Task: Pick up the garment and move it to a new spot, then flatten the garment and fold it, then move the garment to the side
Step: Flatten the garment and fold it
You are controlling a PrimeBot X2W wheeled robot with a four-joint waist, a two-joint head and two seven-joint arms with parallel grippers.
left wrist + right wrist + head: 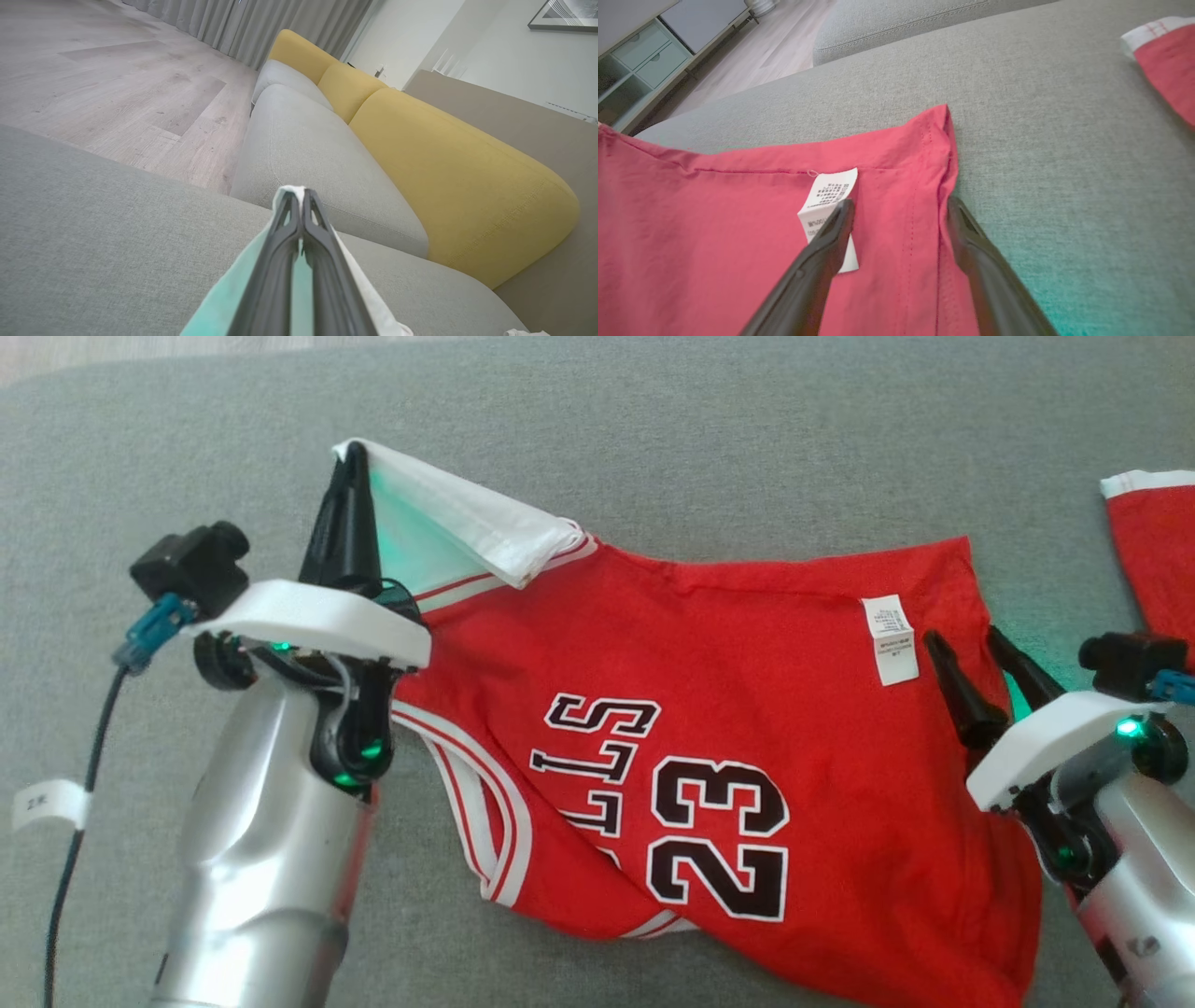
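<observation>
Grey sofa (653, 420), jersey (747, 644), edge in left gripper (347, 453), hem beneath right gripper (962, 637)

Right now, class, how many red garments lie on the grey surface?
2: the red jersey spread across the middle, and a second red garment at the right edge, partly cut off. Others may lie outside view.

Garment (747, 644): red body; white-and-red striped trim; black numerals and letters with white outlines; white sleeve.
Label (890, 639): white with dark print.
Sofa seat (653, 429): plain grey.
Back cushions (458, 186): mustard yellow.
Second cloth (1153, 551): red, white hem.
Floor (117, 84): pale wood-grain planks.
Left pincer (347, 457) and right pincer (963, 637): black fingers.
</observation>
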